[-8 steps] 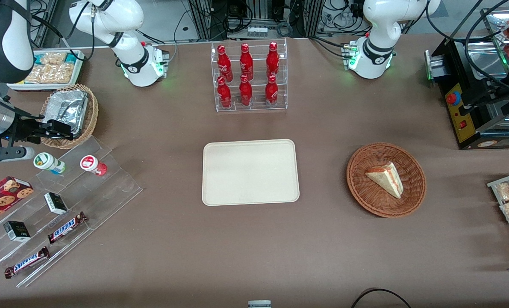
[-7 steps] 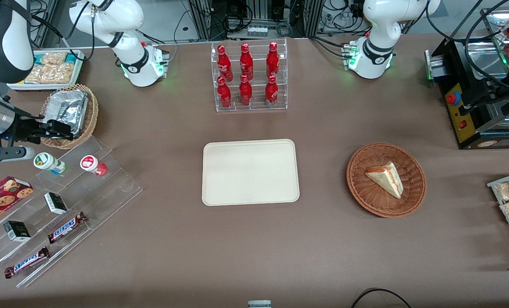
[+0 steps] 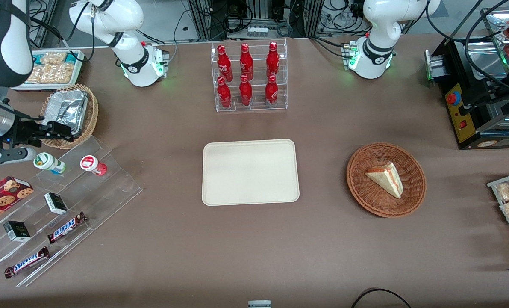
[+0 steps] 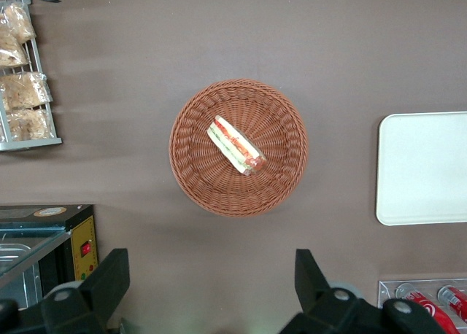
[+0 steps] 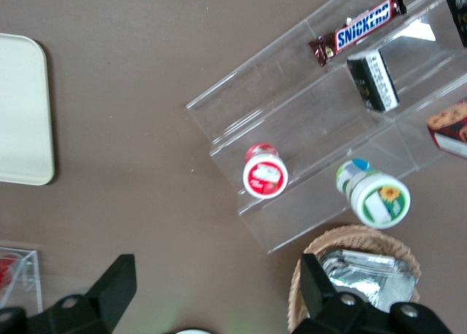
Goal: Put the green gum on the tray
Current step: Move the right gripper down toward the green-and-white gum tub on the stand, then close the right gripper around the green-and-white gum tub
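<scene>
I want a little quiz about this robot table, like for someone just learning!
1. True or false: the green gum already lies on the tray.
2. Which bottle stands beside the green gum on the clear stepped shelf: A) red gum B) blue gum?
3. Fill in: the tool, fingers open, hangs above the foil tray's basket, a little farther from the front camera than the ____ gum.

Key: 1 false; 2 A; 3 green.

Matt cream tray [image 3: 250, 172]; clear glossy acrylic rack [image 3: 87, 188]; crinkled foil tray [image 3: 66, 108]; woven wicker basket [image 3: 386, 180].
</scene>
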{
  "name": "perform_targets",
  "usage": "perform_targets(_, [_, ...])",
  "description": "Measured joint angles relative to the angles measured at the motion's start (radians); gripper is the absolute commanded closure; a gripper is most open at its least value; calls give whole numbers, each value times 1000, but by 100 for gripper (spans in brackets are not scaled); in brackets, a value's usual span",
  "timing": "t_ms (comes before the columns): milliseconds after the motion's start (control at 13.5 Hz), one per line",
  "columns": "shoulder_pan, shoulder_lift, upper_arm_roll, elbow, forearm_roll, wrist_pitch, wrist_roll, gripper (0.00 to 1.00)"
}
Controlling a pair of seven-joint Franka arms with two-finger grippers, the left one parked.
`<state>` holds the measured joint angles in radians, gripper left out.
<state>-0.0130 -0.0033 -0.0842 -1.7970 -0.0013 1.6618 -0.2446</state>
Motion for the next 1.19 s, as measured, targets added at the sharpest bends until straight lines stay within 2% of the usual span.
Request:
perform_targets(149, [-36,19,-14,-39,0,73,-146,0])
perform_targets(372, [-114,73,-21,-63,0,160,-493,0])
perform_targets(595, [-170,118,-22,-70,0,226,-754,0])
perform_targets(818, [-204,119,-23,-111,0,285,-873,0])
perform_targets(1189, [-230,90,-23,-200,0,385,-898,0])
